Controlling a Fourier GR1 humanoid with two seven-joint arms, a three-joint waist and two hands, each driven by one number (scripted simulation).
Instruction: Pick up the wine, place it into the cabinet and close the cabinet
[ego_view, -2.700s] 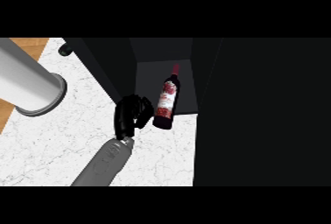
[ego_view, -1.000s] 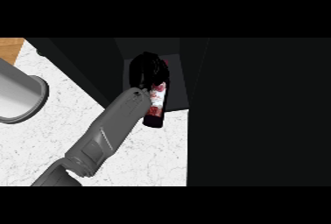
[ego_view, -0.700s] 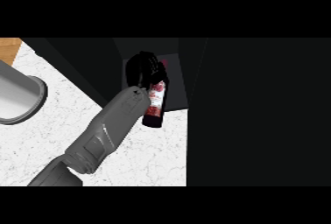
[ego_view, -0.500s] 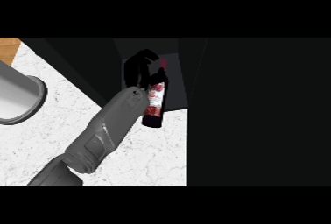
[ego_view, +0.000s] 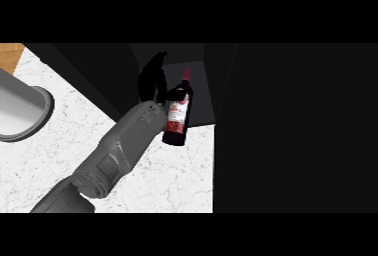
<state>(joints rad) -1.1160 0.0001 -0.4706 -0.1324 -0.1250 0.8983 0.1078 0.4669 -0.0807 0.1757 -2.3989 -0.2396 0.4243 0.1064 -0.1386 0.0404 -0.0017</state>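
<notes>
While the wine (ego_view: 176, 115) stands in front of the cabinet (ego_view: 201, 102), the left robot hand (ego_view: 151, 82) beside it is open.

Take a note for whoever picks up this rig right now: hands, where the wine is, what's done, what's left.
Left hand: open, fingers straight, just left of the wine, thumb by its shoulder.
Right hand: not in view.
Wine: at the open front of the cabinet, neck pointing up, base showing over the white counter. It is not in yet.
Done: hand brought to the wine.
Left: pick up the wine, place it inside, close the cabinet.
</notes>
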